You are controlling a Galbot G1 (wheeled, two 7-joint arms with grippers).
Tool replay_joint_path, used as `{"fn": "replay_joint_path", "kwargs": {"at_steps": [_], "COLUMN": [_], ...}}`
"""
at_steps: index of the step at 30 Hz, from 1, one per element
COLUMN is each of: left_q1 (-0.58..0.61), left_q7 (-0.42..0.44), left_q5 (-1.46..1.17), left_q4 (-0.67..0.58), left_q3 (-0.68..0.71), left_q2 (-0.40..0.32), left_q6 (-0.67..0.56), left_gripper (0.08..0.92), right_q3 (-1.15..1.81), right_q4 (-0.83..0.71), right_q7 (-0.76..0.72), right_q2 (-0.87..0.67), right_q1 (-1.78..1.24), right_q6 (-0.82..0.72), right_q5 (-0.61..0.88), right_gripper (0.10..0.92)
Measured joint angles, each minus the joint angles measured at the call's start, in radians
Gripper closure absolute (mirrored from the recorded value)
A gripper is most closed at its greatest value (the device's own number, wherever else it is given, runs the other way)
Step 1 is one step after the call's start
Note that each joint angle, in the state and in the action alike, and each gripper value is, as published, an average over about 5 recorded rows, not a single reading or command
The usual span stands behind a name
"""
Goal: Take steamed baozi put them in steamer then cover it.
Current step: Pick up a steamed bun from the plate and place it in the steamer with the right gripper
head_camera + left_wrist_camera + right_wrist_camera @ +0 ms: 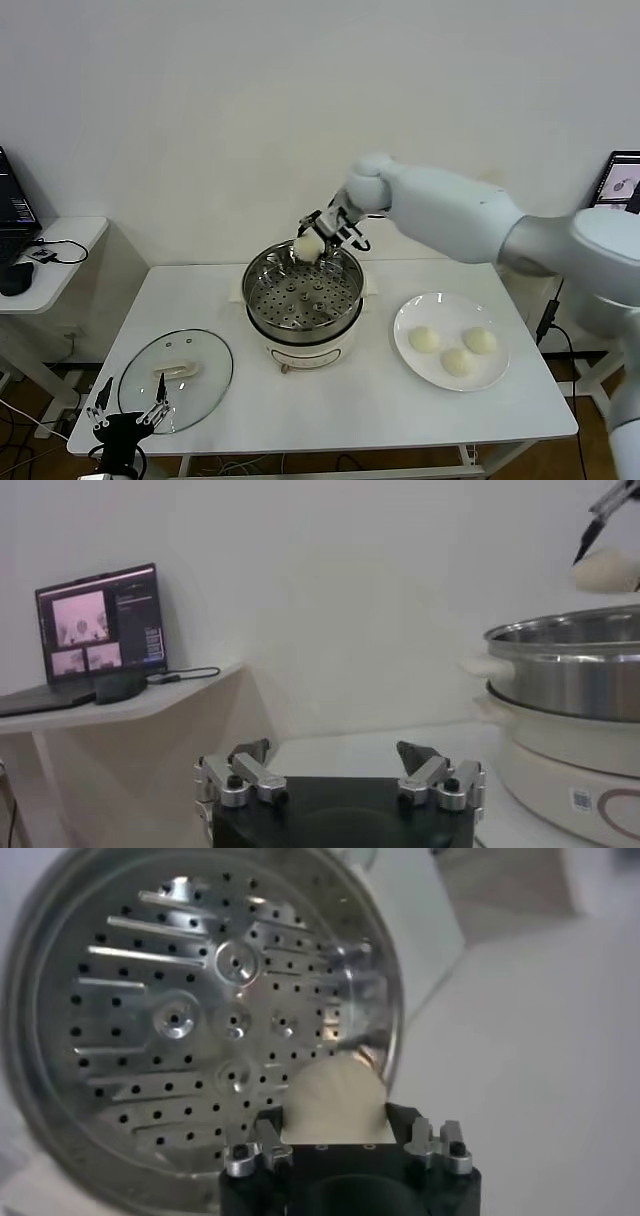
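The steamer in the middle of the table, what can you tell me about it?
The steamer is a round, shiny steel basket sitting on a white cooker base, upright near the table's middle. Its floor is perforated with small holes, raised ridges and a few round bosses, as the right wrist view shows. It is uncovered and nothing lies in it yet. The right gripper holds one baozi over its far rim. The glass cover lies apart on the table, toward the robot's left.

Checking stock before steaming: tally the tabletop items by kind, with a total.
Small round cream-white steamed buns: 4, one in the right gripper, three plated
Round steel steamer basket: 1
Round clear glass lid: 1
Flat white plate: 1
Total: 7
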Motion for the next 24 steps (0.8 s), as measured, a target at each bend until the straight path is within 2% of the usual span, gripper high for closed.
{"fn": "replay_joint_path", "kwargs": {"at_steps": [21,24], "left_q1": [0.001,0.000], "left_q7": [-0.001,-0.001], "left_q5": [0.002,0.002], "left_q4": [0.010,0.009], "left_q3": [0.006,0.005], "left_q2": [0.005,0.005], "left_q6": [-0.005,-0.005], "left_gripper": [0.177,0.177], "right_q3": [0.043,0.054], "right_q4": [-0.190,-0.214], "right_q7": [0.087,0.098], "right_q2": [0.118,0.126], "right_q1": [-0.113,-0.120], "right_q6": [0.202,0.218], "right_q5": [-0.294,-0.321], "right_gripper": [0.364,0.339]}}
